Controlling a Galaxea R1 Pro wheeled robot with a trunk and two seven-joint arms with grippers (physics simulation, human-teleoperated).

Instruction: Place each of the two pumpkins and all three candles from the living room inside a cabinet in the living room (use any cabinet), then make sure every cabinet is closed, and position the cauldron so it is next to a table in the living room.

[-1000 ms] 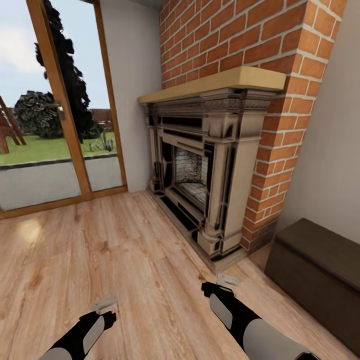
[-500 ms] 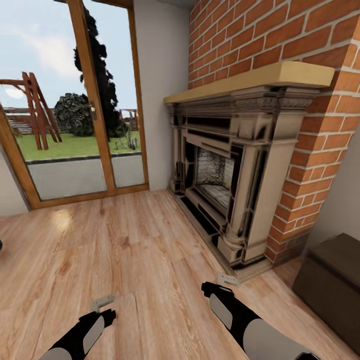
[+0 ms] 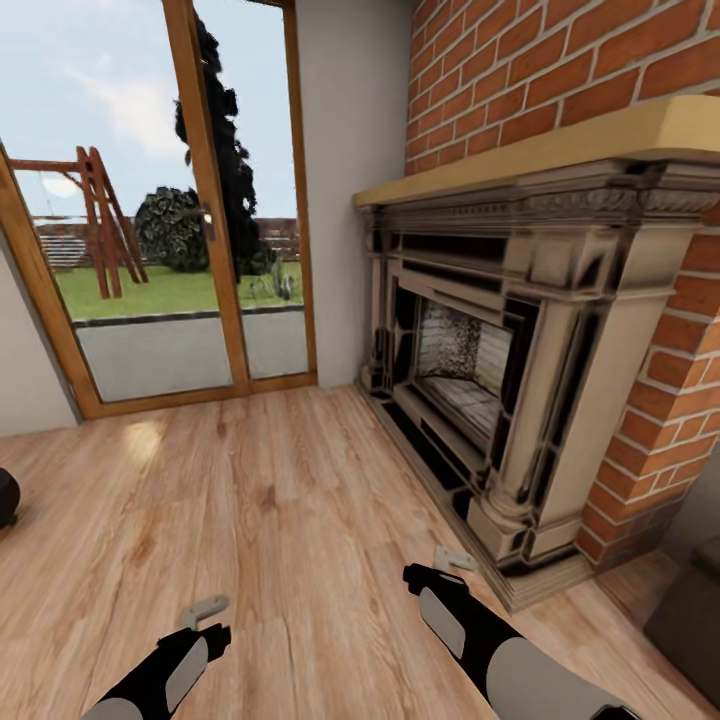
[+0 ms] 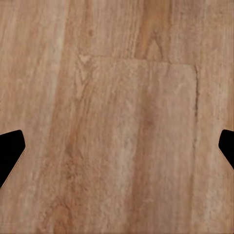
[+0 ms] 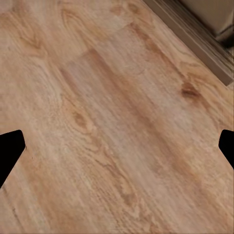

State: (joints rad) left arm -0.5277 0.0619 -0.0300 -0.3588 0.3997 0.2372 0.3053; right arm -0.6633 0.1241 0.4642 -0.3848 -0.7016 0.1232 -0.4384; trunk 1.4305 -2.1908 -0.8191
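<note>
Panning leftward since earlier frame: fireplace [image 3: 500, 370] shifted right | cabinet [image 3: 690, 620] cut to a corner at right edge | black cauldron [image 3: 6, 497] now glimpsed at left edge on floor [image 3: 280, 520] | left tool [image 3: 205, 608] and right tool [image 3: 452, 558] held wide apart, empty.

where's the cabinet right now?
Head view: only a corner of the dark-brown cabinet shows at the lower right edge, just right of the brick fireplace.

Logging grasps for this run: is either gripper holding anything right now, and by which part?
Nothing is held. The left gripper and right gripper are both open over the bare light wooden plank floor.
</note>
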